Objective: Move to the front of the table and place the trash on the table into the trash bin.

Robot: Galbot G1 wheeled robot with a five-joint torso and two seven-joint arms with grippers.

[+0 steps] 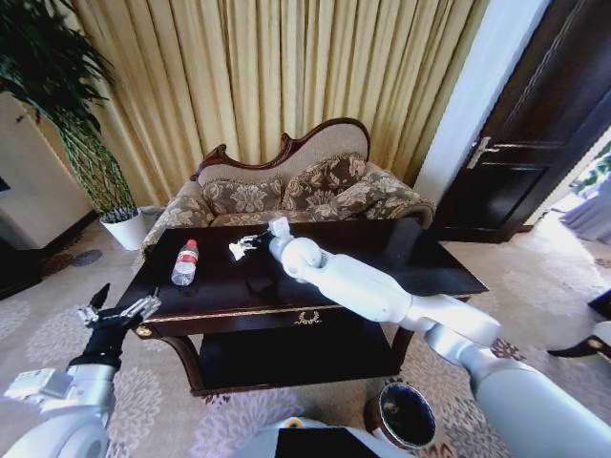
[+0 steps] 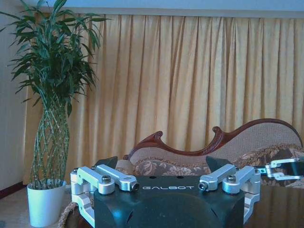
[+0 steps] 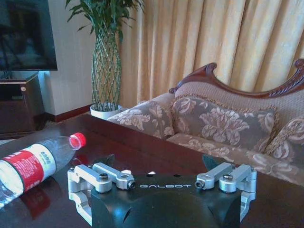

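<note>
Our right gripper (image 1: 250, 243) over dark glossy wooden counter (image 1: 401, 250), jaws spread near white crumpled paper wad (image 1: 237, 250) | clear red-capped bottle (image 1: 184, 262) lying nearby | left gripper (image 1: 119, 310) beside counter, jaws released

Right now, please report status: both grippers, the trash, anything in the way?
Right gripper over the table, at a white paper wad, fingers open. Left gripper open off the table's left corner. Water bottle lying flat. Trash bin unobstructed.
</note>
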